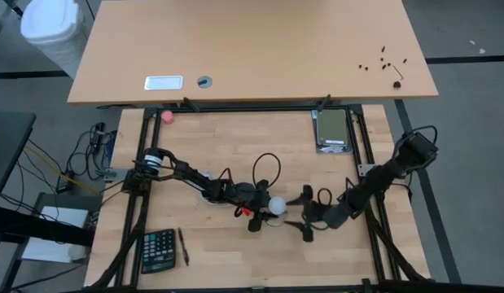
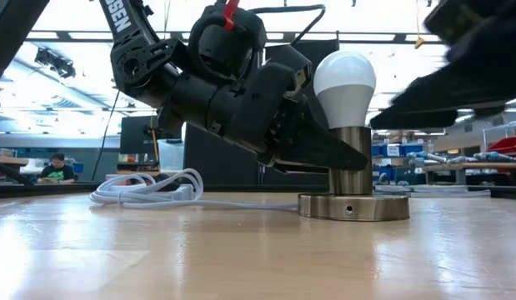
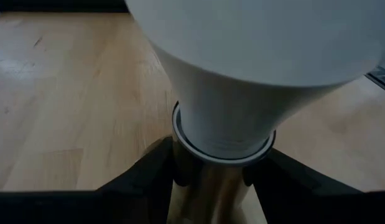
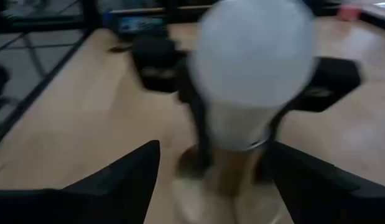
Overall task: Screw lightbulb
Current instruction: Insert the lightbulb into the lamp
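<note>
Lightbulb (image 2: 344, 79) sat upright in socket post (image 2: 353, 162); left gripper (image 3: 211, 180) clenched the post, right gripper (image 4: 211, 180) spread wide nearby, w/o contact

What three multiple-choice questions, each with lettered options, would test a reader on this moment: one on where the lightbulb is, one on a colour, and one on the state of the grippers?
1. Where is the lightbulb?
A. lying on the table beside the calculator
B. upright on top of the metal socket stand
C. lifted in the air by the right gripper

2. What colour is the cord on the table?
A. white
B. red
C. green

3. What is the left gripper doing?
A. resting far from the stand
B. holding the calculator
C. shut on the stand's post, below the bulb

Answers:
1 B: the low view shows the bulb standing in the stand's post.
2 A: the coiled cord behind the stand is white.
3 C: the left wrist view shows its fingers on both sides of the post, while the right gripper is open before the bulb.
</note>
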{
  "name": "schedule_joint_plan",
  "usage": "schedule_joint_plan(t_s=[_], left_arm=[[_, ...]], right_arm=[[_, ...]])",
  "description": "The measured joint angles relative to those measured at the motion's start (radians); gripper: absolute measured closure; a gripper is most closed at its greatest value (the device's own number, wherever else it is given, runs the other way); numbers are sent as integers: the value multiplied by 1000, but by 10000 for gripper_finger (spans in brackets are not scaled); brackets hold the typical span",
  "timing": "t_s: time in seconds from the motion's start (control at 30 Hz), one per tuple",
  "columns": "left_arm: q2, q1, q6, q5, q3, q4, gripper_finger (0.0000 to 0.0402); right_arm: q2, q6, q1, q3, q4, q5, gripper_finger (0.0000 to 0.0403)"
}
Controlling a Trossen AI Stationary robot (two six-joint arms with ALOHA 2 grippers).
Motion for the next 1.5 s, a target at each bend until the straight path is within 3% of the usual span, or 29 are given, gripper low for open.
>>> schedule_joint_plan(t_s=[0.3,0.53,0.67,0.83,0.97,1.33,1.5], left_arm=[[0,-3,7,11,0,-1,208],[0,-4,8,27,0,-3,208],[0,1,-3,-4,0,-1,208],[0,0,-4,-15,0,-1,208],[0,0,-12,-8,0,-1,208],[0,-1,-13,13,-1,0,208],[0,-2,-11,29,-1,0,208]], right_arm=[[6,-76,-119,0,101,-247,95],[6,-18,-51,8,80,-241,95],[4,-13,29,14,138,-298,95],[4,15,51,11,33,-41,95],[5,27,0,11,21,-3,95],[5,-141,-132,4,62,-204,95],[6,-235,-222,-29,173,-425,95]])
